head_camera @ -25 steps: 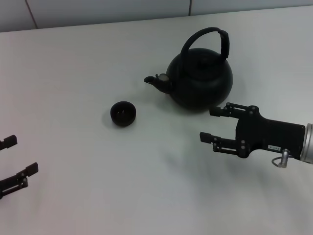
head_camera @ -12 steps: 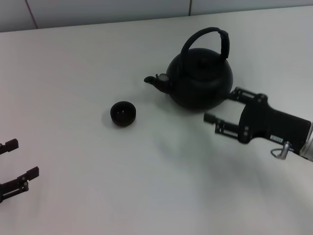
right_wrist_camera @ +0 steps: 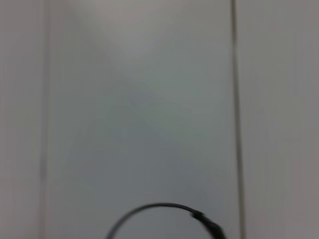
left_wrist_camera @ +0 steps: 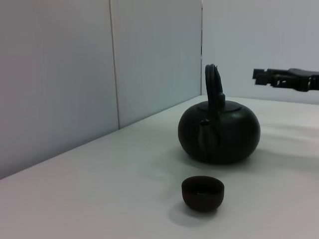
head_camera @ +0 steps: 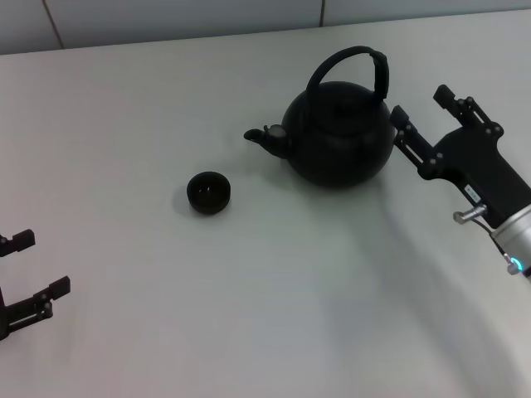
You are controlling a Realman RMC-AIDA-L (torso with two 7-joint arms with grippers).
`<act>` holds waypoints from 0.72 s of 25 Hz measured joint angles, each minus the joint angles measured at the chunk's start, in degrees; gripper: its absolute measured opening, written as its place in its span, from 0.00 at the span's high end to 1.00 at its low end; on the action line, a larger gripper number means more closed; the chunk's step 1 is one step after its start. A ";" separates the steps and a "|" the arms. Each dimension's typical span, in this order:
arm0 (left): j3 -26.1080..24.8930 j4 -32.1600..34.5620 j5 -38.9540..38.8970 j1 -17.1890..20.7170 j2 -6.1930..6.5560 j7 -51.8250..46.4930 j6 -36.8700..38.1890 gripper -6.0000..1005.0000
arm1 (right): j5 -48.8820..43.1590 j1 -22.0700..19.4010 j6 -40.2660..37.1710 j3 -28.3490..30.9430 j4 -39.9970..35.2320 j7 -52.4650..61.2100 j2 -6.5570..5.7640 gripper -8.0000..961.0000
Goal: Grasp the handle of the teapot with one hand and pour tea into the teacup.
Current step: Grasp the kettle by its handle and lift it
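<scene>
On the worktop's (head_camera: 124,124) far right, the right gripper (head_camera: 423,116), jaws spread, hangs just right of the teapot (head_camera: 338,133); its handle (head_camera: 353,70) arches left-right, teacup (head_camera: 208,192) left.

We find no readable text, label, brand, number or sign on anything in these views.
</scene>
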 joint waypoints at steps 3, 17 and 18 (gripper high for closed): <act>-0.23 0.00 -0.08 -0.04 -0.01 -0.18 0.12 0.18 | 0.13 0.99 2.73 2.89 1.20 -1.15 0.01 0.27; -0.88 0.00 -0.34 -0.36 -0.25 -0.07 0.39 0.18 | 0.29 6.33 11.65 3.13 -0.95 -0.71 -0.14 0.27; -0.87 0.00 -0.44 -0.37 -0.28 -0.04 0.39 0.18 | 0.30 6.67 12.14 3.23 -1.14 -0.68 -0.15 0.27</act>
